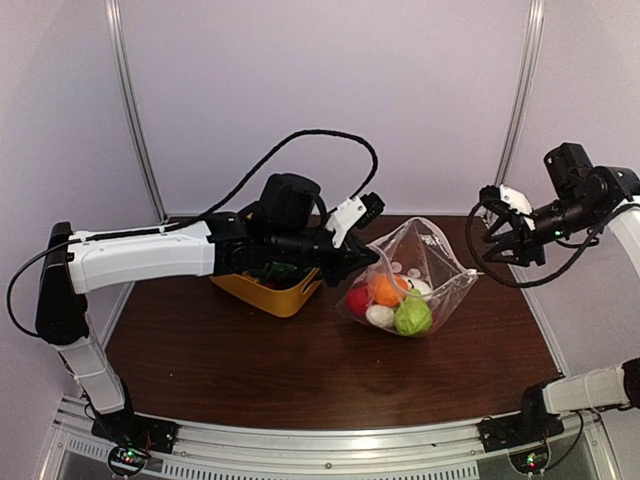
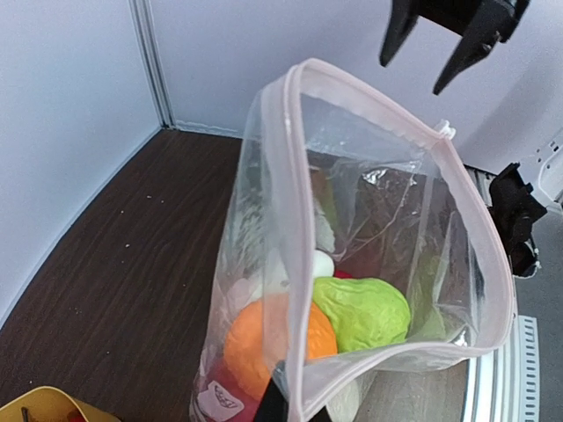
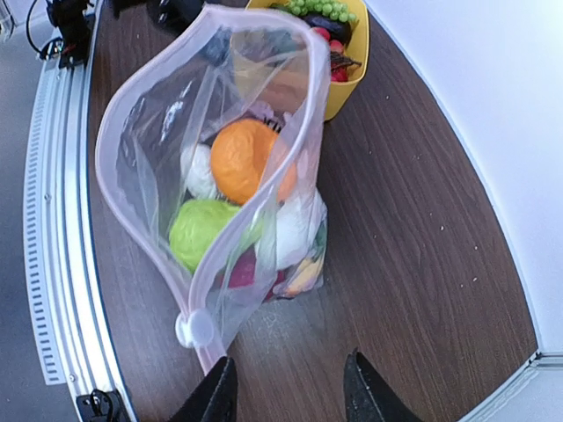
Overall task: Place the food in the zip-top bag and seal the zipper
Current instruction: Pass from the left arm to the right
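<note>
The zip-top bag [image 1: 420,262] stands open on the table, holding an orange piece [image 1: 388,290], a green piece [image 1: 412,316], a red piece [image 1: 358,299] and a white piece [image 1: 380,316]. My left gripper [image 1: 357,262] is shut on the bag's left mouth edge; in the left wrist view its fingertips [image 2: 280,406] pinch the zipper [image 2: 281,220]. My right gripper [image 1: 507,243] is open and empty, a little right of the bag's right corner. In the right wrist view it [image 3: 290,400] hovers just past the zipper's white slider tab [image 3: 195,328].
A yellow tub [image 1: 275,296] with more food, including green grapes [image 3: 321,9] and a dark piece, sits behind the left arm, left of the bag. Metal frame posts and white walls close in the back and sides.
</note>
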Available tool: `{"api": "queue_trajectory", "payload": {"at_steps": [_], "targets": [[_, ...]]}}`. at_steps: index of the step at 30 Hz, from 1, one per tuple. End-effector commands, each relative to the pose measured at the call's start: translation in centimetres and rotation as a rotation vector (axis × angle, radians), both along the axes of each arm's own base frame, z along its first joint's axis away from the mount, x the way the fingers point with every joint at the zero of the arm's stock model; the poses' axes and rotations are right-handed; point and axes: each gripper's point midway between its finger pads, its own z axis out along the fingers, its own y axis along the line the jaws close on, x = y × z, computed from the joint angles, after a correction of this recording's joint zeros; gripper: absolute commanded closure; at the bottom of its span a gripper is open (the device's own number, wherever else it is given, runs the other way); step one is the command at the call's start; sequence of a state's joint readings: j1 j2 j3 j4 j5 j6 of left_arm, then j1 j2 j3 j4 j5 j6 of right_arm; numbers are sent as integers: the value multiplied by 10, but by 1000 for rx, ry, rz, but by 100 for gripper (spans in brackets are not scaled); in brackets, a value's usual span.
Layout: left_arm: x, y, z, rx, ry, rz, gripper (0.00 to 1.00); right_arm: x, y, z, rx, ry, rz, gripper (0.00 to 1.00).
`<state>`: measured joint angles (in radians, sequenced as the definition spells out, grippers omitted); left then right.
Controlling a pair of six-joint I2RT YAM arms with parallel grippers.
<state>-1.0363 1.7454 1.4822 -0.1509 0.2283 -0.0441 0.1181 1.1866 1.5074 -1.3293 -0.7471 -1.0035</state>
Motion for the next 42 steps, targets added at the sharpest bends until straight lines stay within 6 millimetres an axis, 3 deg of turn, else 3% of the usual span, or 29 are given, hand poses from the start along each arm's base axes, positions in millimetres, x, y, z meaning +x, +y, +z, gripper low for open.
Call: {"api": "queue_trajectory", "payload": {"at_steps": [1, 6, 15, 27, 34, 38, 42], "targets": [[20, 13, 7, -11, 2, 68, 100, -34, -22, -45, -149, 85, 2, 59], [22, 14, 9, -25, 16, 71, 100, -36, -17, -62, -123, 108, 24, 63], [27, 16, 8, -28, 27, 86, 100, -33, 14, -46, 8, 73, 85, 68], [32, 20, 6, -30, 44, 106, 100, -24, 40, -54, 22, 75, 71, 83], [34, 23, 6, -24, 48, 117, 100, -20, 39, -41, 31, 42, 43, 100], [34, 29, 7, -2, 42, 122, 100, -21, 39, -25, 46, 6, 33, 100], [32, 51, 10, 69, 13, 146, 100, -21, 36, -3, 30, -38, 24, 100]]}}
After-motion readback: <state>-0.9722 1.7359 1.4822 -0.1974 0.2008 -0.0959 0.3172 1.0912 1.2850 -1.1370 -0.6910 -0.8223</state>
